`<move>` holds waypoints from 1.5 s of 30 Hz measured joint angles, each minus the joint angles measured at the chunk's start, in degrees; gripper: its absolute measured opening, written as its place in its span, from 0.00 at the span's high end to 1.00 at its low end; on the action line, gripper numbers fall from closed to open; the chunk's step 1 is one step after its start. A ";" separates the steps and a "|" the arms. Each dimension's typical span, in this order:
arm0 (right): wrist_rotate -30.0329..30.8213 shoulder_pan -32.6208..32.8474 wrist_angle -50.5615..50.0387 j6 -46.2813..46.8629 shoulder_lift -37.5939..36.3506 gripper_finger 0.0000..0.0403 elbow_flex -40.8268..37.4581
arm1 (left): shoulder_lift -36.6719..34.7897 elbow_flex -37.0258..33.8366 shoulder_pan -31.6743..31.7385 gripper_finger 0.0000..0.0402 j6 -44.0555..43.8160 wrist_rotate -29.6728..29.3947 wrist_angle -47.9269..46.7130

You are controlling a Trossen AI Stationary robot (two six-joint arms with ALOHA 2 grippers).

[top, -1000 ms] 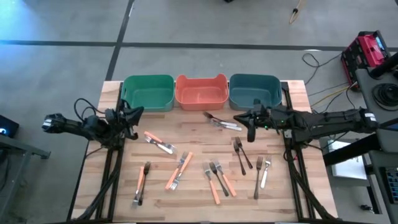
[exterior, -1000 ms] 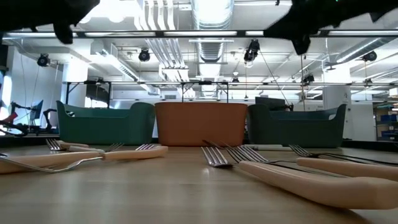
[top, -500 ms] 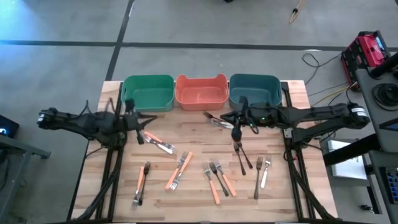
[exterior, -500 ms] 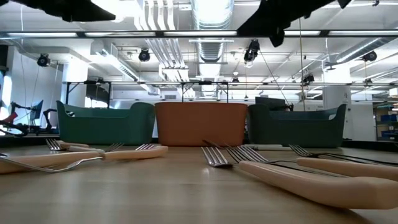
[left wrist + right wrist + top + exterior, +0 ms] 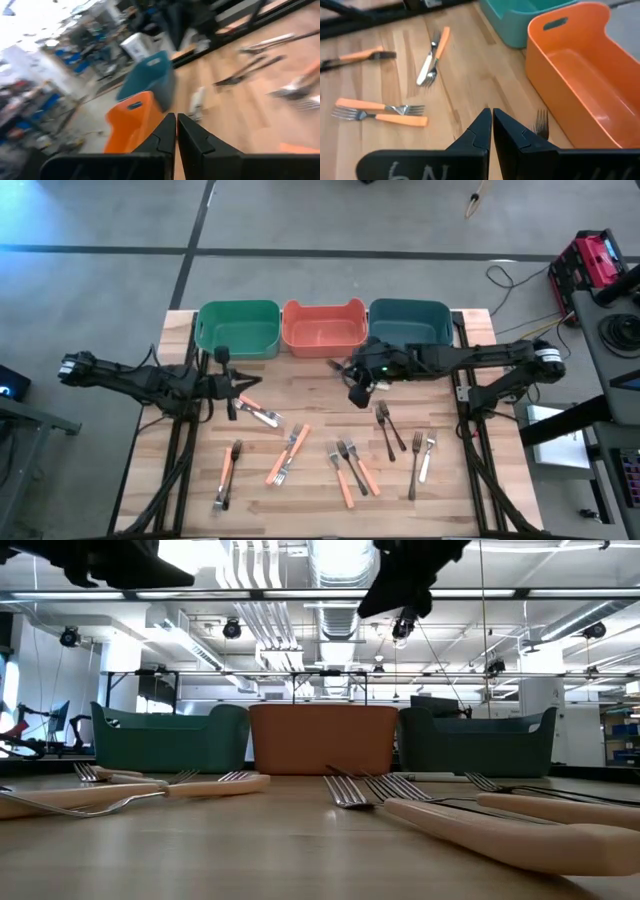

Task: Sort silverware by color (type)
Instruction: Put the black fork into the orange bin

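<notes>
Three bins stand in a row along the far edge of the wooden table (image 5: 310,395): a green bin (image 5: 238,328) on the left, an orange bin (image 5: 322,326) in the middle and a teal bin (image 5: 410,325) on the right.

The silverware lies loose on the table in front of the bins (none shows inside a bin):
- An orange-handled fork (image 5: 246,401) and a silver fork (image 5: 262,416) lie near the left gripper.
- An orange-handled fork (image 5: 226,472) lies beside a dark one near the front left.
- A pair of orange-handled forks (image 5: 289,452) lies near the centre.
- A cluster of forks (image 5: 350,468) with orange and dark handles lies at centre front.
- Three dark-handled forks (image 5: 388,428) and a silver-handled fork (image 5: 424,457) lie to the right.
- A few forks (image 5: 342,368) lie just in front of the orange bin.

The left gripper (image 5: 231,386) hangs above the table in front of the green bin, near the orange-handled fork. Its fingers (image 5: 165,135) are pressed together and hold nothing.

The right gripper (image 5: 356,387) hangs above the table in front of the orange bin, beside the forks lying there. Its fingers (image 5: 481,129) are likewise pressed together and empty.
</notes>
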 joint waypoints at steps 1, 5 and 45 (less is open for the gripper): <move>-0.11 0.00 -1.00 -0.11 1.27 0.98 1.26 | -0.07 -0.07 0.00 1.00 0.36 -1.94 0.40; -0.11 0.00 -3.87 -2.07 5.85 0.98 5.70 | -0.23 -0.11 0.00 1.00 0.45 -7.57 0.73; -22.27 11.37 -31.61 49.02 15.66 0.98 -3.32 | -0.39 -0.12 0.00 1.00 3.29 -20.13 1.48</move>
